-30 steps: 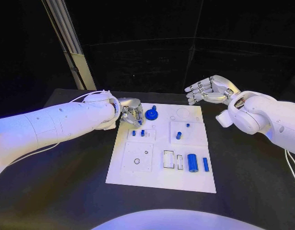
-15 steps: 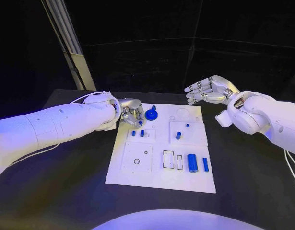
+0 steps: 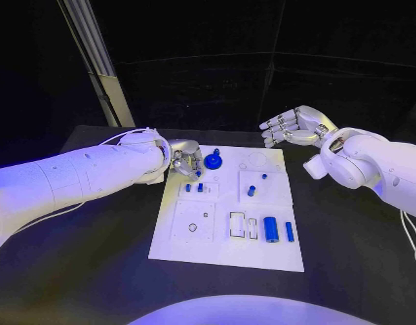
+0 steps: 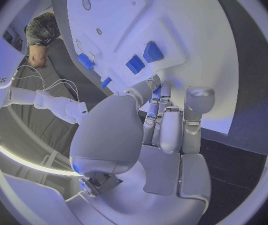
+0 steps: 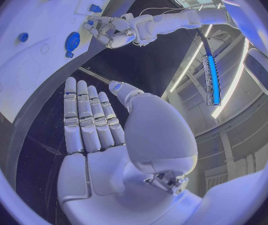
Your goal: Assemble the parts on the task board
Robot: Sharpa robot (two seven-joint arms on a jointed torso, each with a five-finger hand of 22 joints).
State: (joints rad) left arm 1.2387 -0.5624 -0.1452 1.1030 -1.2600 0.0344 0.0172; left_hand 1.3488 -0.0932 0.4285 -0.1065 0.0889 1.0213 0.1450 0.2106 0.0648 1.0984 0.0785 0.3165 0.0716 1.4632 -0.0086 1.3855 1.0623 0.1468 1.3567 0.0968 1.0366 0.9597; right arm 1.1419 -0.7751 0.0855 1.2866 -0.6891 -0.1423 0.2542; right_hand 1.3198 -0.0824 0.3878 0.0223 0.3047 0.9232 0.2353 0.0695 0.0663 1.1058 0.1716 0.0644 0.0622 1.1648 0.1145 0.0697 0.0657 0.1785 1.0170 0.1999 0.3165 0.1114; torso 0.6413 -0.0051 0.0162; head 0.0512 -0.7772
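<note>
**Left hand at the board's upper left edge, right hand lifted off its upper right**

The task board (image 3: pixel 229 211) lies mid-frame on the black desk (image 3: pixel 364 230). The left hand (image 3: pixel 185 160) hangs over its upper left edge, fingers (image 4: pixel 171 130) curled around a small blue part (image 4: pixel 156 91). The right hand (image 3: pixel 293 126) hovers beyond the upper right corner, fingers close together, holding nothing. Blue parts (image 3: pixel 271 229) sit lower right; bare desk flanks both long edges.
</note>
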